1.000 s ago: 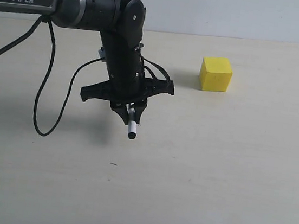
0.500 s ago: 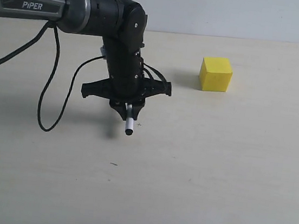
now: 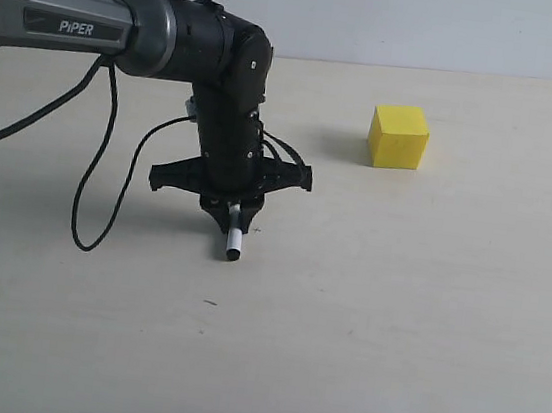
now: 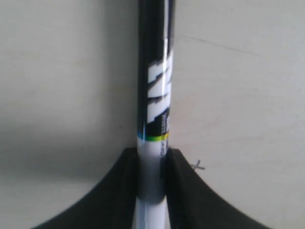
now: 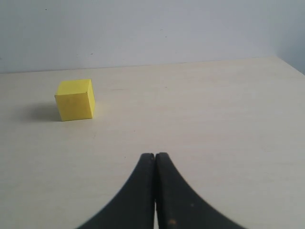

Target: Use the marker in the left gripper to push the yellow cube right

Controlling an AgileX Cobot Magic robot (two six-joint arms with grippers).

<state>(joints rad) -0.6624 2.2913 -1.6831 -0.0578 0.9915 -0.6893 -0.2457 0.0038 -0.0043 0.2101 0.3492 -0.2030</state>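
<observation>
My left gripper [image 3: 232, 211] hangs from the grey PiPER arm over the left middle of the table, shut on the marker [image 3: 235, 237], whose black tip points level to the front. In the left wrist view the marker [image 4: 155, 95] runs out between the two black fingers [image 4: 119, 191], white barrel in the grip, black part beyond. The yellow cube [image 3: 398, 136] sits on the table well to the right of and behind the marker, apart from it. The right wrist view shows the yellow cube [image 5: 75, 99] far off, and my right gripper [image 5: 155, 156] shut on nothing.
A black cable [image 3: 94, 174] loops down from the left arm to the tabletop on its left. The pale wooden table [image 3: 394, 312] ends at a light wall behind the cube. A small dark mark [image 3: 209, 303] lies in front of the marker.
The left arm has moved slightly right and lowered, bringing the marker tip down closer to the table. The cube has not moved.
</observation>
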